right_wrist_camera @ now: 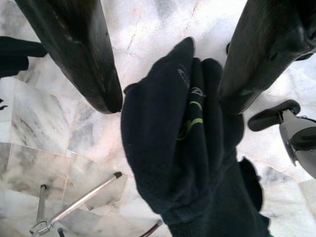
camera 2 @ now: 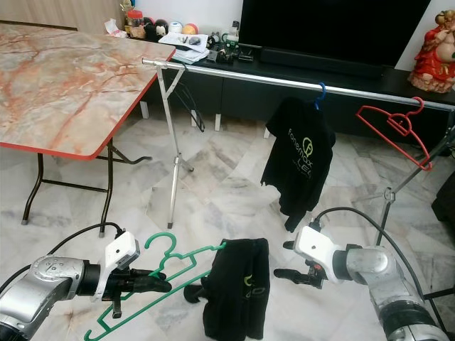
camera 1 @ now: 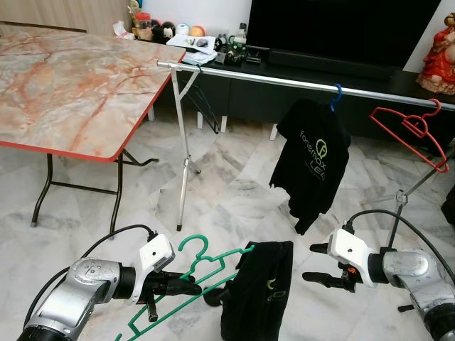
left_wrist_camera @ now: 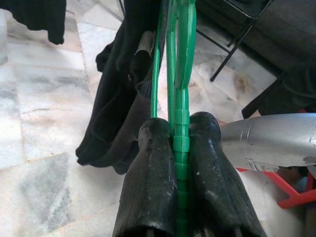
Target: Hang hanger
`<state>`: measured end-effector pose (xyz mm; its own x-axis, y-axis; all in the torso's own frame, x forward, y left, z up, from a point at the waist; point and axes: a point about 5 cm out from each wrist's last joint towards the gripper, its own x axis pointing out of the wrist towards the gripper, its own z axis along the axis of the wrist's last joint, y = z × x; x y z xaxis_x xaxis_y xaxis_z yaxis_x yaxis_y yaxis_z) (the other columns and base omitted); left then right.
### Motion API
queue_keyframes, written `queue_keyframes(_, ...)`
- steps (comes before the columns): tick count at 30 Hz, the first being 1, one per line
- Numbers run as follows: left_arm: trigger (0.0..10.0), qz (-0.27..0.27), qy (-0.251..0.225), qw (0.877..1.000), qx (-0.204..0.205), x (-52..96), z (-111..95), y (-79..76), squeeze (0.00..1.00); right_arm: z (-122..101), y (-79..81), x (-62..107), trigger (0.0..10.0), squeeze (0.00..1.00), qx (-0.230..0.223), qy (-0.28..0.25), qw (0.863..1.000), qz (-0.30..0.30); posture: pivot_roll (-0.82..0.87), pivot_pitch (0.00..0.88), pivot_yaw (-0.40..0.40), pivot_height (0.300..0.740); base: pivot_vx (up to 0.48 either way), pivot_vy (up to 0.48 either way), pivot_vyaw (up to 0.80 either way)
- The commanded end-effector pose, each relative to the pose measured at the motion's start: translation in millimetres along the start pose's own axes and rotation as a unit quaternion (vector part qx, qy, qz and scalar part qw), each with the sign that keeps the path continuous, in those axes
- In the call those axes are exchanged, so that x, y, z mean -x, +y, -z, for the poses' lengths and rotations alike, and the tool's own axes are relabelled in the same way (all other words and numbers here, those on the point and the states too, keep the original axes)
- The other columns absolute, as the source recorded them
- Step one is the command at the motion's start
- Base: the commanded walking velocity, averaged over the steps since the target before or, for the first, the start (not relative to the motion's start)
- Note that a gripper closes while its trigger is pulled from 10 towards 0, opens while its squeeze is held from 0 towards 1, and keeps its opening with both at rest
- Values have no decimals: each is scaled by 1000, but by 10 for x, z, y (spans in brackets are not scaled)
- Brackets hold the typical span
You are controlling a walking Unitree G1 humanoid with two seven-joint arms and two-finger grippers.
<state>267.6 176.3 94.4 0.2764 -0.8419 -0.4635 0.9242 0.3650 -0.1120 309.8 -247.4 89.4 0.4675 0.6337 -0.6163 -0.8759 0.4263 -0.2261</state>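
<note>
My left gripper (camera 1: 190, 288) is shut on the upper arm of a green hanger (camera 1: 201, 272), low at the front left. A black garment (camera 1: 257, 298) hangs from the hanger's right end; the left wrist view shows the green hanger (left_wrist_camera: 180, 94) pinched between both fingers (left_wrist_camera: 153, 187). My right gripper (camera 1: 313, 263) is open just right of the garment, with the black garment (right_wrist_camera: 187, 163) ahead of its spread fingers (right_wrist_camera: 89, 64). Beyond stands a silver clothes rail (camera 1: 270, 79) carrying a black shirt (camera 1: 313, 160) on a blue hanger (camera 1: 335, 96) and a bare red hanger (camera 1: 409, 126).
A marble-top folding table (camera 1: 71, 85) with a red edge stands at the left. The rail's tripod leg (camera 1: 185, 163) rises between table and shirt. A dark TV console (camera 1: 320, 64) with small items runs behind the rail. White marble floor lies between me and the rail.
</note>
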Motion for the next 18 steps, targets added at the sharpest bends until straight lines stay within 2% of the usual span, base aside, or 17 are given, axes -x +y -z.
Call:
queue_keyframes(1, 0, 18, -21, 999, -24, 7, -144, -39, 0, 95, -1, 79, 10000, 0, -10, 9, 1000, 13, 22, 72, -93, 740, 0, 0, 0)
queue_keyframes(3, 0, 29, -26, 999, -30, -3, -200, -57, 0, 168, 49, 65, 10000, 0, -10, 25, 1000, 9, 28, 69, -94, 740, 0, 0, 0)
queue_keyframes(8, 0, 47, -24, 997, -48, -30, -280, -66, 0, 218, 157, -15, 10000, 0, -28, 22, 999, -16, 33, 55, -89, 740, 0, 0, 0)
queue_keyframes(14, 0, 73, -25, 995, -66, -39, -380, -123, 0, 230, 144, -81, 10000, 0, -33, 22, 999, 27, 39, 46, -84, 740, 0, 0, 0)
queue_keyframes(18, 0, 84, -26, 993, -73, -48, -417, -160, 0, 238, 154, -101, 10000, 0, -38, 19, 999, 32, 43, 42, -81, 740, 0, 0, 0)
